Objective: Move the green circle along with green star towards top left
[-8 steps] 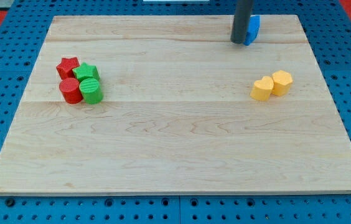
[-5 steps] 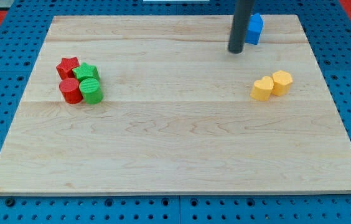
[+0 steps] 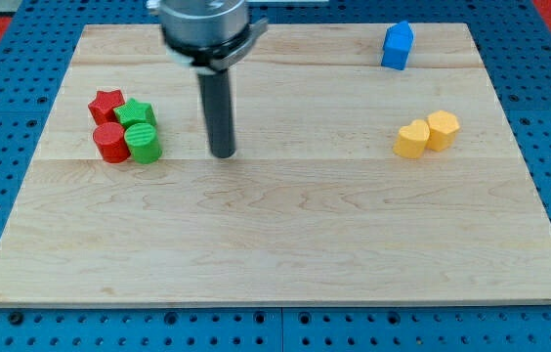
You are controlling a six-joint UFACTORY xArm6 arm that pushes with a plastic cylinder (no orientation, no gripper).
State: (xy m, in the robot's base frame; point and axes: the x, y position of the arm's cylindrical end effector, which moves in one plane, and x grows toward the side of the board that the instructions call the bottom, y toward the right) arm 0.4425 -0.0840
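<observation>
— Progress on the pale wooden bench (image 3: 285,244)?
— None showing yet. At the view's left, one touching cluster: red star block (image 3: 106,102), red cylinder block (image 3: 110,142), green star block (image 3: 136,111), ribbed green circle block (image 3: 143,142).
— And my tip (image 3: 222,154)?
— Near the green circle's right, apart from it. No grasping tool, only a bare rod, holding nothing.
— Left to do?
— Probably the whole push toward top left. Farther right, well apart: two yellow blocks (image 3: 412,140), blue triangle block (image 3: 397,46) touching a blue cube.
</observation>
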